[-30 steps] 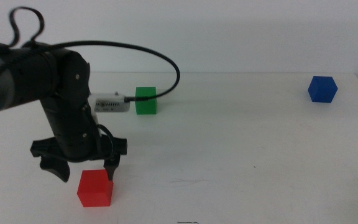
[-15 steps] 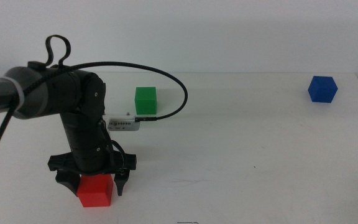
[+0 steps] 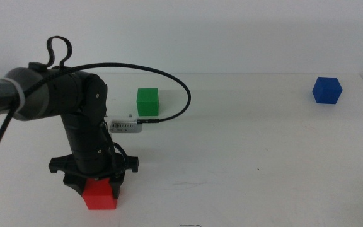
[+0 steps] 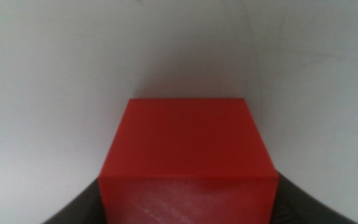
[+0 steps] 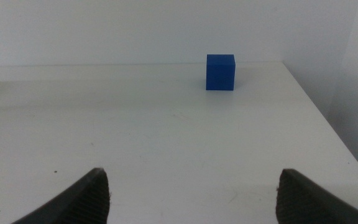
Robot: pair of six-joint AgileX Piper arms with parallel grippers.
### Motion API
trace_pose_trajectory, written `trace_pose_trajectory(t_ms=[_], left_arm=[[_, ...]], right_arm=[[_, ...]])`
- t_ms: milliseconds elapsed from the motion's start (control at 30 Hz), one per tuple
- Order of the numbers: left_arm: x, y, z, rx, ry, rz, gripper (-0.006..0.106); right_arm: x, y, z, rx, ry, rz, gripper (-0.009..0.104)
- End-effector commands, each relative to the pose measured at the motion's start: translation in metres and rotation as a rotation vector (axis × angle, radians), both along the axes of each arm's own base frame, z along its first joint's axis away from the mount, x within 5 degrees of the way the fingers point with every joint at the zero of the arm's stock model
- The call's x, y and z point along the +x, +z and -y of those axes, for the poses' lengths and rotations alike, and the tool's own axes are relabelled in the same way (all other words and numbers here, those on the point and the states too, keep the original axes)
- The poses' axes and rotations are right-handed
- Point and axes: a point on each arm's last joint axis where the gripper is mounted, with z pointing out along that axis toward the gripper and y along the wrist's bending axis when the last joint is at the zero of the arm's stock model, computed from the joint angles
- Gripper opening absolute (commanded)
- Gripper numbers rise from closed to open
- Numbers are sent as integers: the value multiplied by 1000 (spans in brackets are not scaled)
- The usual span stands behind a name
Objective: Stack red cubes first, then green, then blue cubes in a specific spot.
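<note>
At the near left of the worktop [image 3: 244, 151], the left tool [image 3: 97, 186] has dropped further over the red cube [image 3: 100, 194] since a moment ago; its jaws now flank the cube closely, apparently closed on it, with the cube still resting down. Lifting looks next. Farther back sits the green cube [image 3: 147, 101], untouched. At far right the blue cube [image 3: 327, 89] waits, ahead of the idle right tool [image 5: 194, 193], jaws spread wide and empty.

bare table [image 3: 251, 151] mid, green cube [image 3: 147, 101] behind left arm [image 3: 74, 120]
</note>
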Motion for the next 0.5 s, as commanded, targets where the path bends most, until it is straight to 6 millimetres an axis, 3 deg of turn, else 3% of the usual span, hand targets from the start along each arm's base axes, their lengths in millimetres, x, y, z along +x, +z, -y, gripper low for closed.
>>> trace_pose_trajectory(t_ms=[0,133,333,467], left_arm=[[-3,28,1,-37,46,66,26],[-6,46,18,-51,89,105,24],[-7,67,74,-57,37,169,24],[2,69,115,-69,9,167,24]], right_arm=[[-1,16,0,-20,3,115,94],[-1,16,0,-20,3,115,94],[-1,16,0,-20,3,115,94],[-1,16,0,-20,3,115,94]])
